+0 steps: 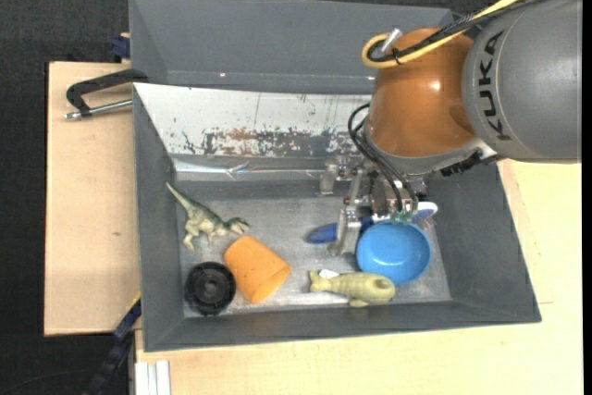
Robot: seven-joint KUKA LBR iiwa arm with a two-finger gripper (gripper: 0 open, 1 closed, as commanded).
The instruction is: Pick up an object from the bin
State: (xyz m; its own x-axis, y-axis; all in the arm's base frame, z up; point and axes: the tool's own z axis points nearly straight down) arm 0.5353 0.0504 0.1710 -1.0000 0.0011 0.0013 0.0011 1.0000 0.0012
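Seen from above, a grey metal bin (153, 199) stands on a light wooden surface. At the right of the bin floor lies a round blue bowl (396, 256). The gripper (354, 231) hangs low just beside the bowl's upper left edge. I cannot tell whether the gripper is spread or closed, or whether it holds anything.

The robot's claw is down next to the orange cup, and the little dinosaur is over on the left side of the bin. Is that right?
Not quite. The camera view shows the gripper down next to the blue bowl on the right, not the orange cup. The little dinosaur is on the left side of the bin, just as you said.
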